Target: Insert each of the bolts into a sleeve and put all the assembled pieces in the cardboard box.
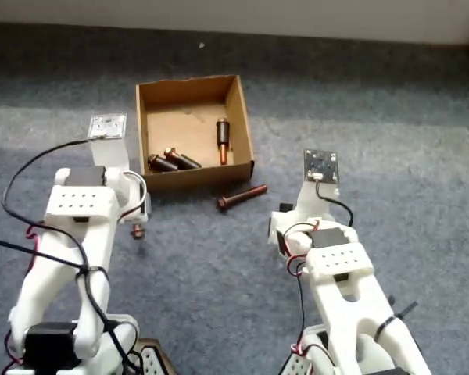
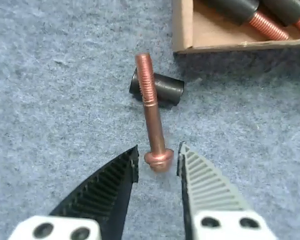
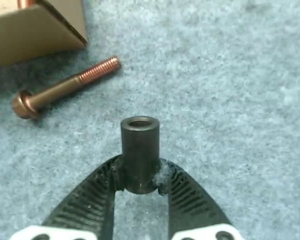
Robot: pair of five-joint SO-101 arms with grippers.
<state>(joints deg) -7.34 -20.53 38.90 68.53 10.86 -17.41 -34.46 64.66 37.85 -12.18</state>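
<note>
Jaws of the right gripper [image 3: 140, 175] are clamping a sleeve [image 3: 140, 145]; the left gripper's [image 2: 158, 152] are standing apart around the head of a bolt [image 2: 154, 115], probably needing closing before insertion.

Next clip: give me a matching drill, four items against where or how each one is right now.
1. assembled pieces
2. left gripper
3. right gripper
4. lone bolt

A. shut on a sleeve
B. lying on the carpet just outside the box
C. inside the cardboard box
D. open, flanking the head of a second bolt

Pairs: 1-C, 2-D, 3-A, 4-B
</note>
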